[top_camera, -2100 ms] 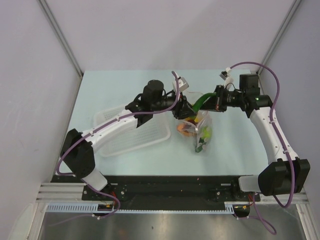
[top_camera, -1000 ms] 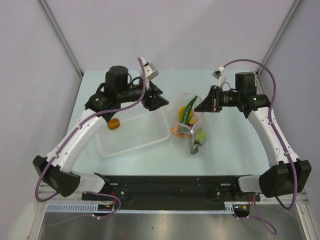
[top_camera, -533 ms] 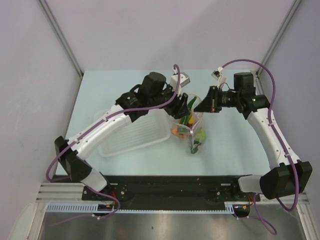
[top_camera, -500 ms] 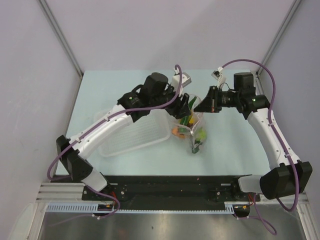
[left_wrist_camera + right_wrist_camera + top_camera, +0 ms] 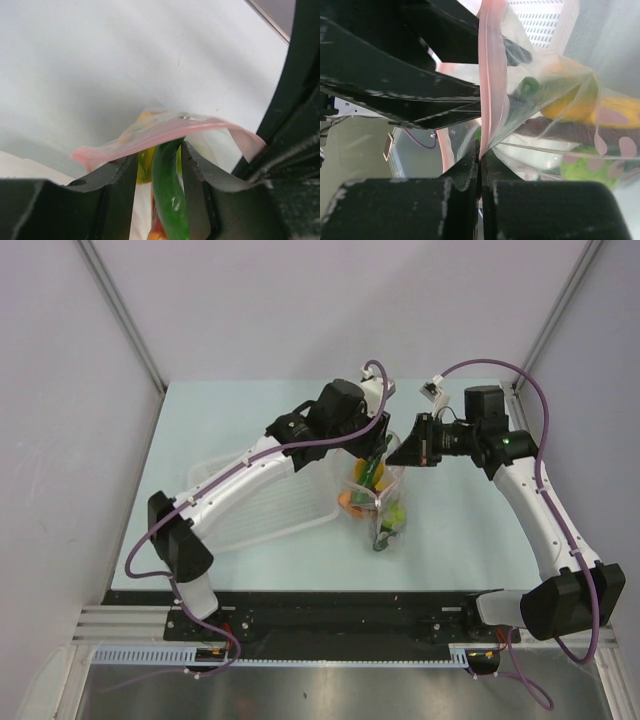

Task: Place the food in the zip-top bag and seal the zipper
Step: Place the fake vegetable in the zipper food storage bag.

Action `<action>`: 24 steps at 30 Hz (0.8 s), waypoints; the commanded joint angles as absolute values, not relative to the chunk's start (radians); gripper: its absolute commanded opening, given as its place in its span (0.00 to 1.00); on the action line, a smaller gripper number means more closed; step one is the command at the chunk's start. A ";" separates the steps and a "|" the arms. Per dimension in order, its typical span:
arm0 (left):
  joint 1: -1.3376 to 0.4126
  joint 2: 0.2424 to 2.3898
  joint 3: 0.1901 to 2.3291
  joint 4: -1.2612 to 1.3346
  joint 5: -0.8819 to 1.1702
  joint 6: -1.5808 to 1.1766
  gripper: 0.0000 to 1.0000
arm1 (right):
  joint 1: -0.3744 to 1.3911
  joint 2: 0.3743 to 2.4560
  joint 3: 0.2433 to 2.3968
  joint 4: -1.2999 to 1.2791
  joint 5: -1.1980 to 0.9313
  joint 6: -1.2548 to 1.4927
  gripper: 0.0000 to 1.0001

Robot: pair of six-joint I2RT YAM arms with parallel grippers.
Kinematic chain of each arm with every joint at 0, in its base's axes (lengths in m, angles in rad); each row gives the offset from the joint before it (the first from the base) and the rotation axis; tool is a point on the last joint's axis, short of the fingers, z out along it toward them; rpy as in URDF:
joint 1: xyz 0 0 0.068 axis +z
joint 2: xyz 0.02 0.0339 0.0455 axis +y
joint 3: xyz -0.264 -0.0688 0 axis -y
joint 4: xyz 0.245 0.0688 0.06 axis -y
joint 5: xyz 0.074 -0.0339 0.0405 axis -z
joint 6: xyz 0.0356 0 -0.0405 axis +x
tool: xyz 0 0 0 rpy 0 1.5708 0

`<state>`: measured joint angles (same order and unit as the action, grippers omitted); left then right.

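pink-red zipper (image 5: 487,75) of the clear zip-top bag (image 5: 385,508) is pinched flat in the right jaws, which are pressed together on it. that grip holds the bag upright near the middle of the pale bench (image 5: 240,420), just right of the white slotted basket (image 5: 250,525). the bag's mouth gapes, with the two sides of the strip apart.

through the plastic a yellow fruit (image 5: 570,102), a lime-green ball (image 5: 577,167) and an orange piece (image 5: 350,502) can be seen inside. a long dark green piece (image 5: 167,200) leans in the mouth, its upper end up by the zipper.

the left arm (image 5: 270,455) reaches across the basket to the mouth. the left jaws stand one on each side of that green piece, close to it. a sliver of yellow shows beside one of them, so whether they grip it cannot be told.

no loose food shows on the bench or in the part of the basket the arm leaves uncovered. judged from this, the filling looks almost done. the green piece likely has to go fully below the strip, and pressing the zipper shut along its length is not yet begun.
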<state>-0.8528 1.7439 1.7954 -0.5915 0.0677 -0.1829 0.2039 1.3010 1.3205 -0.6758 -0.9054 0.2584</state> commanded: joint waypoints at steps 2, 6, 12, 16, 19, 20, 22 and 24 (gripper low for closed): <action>-0.877 1.802 1.884 -0.615 0.035 -0.189 0.45 | 0.210 1.264 1.331 -0.623 -0.954 0.279 0.00; -0.877 1.821 1.890 -0.623 0.051 -0.210 0.40 | 0.210 1.261 1.327 -0.627 -0.954 0.278 0.00; -0.874 1.717 1.855 -0.577 0.028 -0.213 0.00 | 0.204 1.250 1.318 -0.644 -0.933 0.271 0.00; -0.874 1.573 1.709 -0.456 -0.086 -0.268 0.00 | 0.190 1.244 1.289 -0.614 -0.919 0.327 0.00; -0.887 1.534 1.666 -0.402 -0.174 -0.327 0.00 | 0.183 1.249 1.270 -0.583 -0.916 0.373 0.00; -0.897 1.540 1.673 -0.408 -0.211 -0.336 0.00 | 0.178 1.247 1.256 -0.574 -0.922 0.386 0.00; -0.934 1.568 1.695 -0.414 -0.314 -0.345 0.00 | 0.173 1.246 1.240 -0.531 -0.936 0.445 0.00; -0.946 1.583 1.701 -0.407 -0.337 -0.370 0.00 | 0.173 1.244 1.223 -0.503 -0.948 0.486 0.00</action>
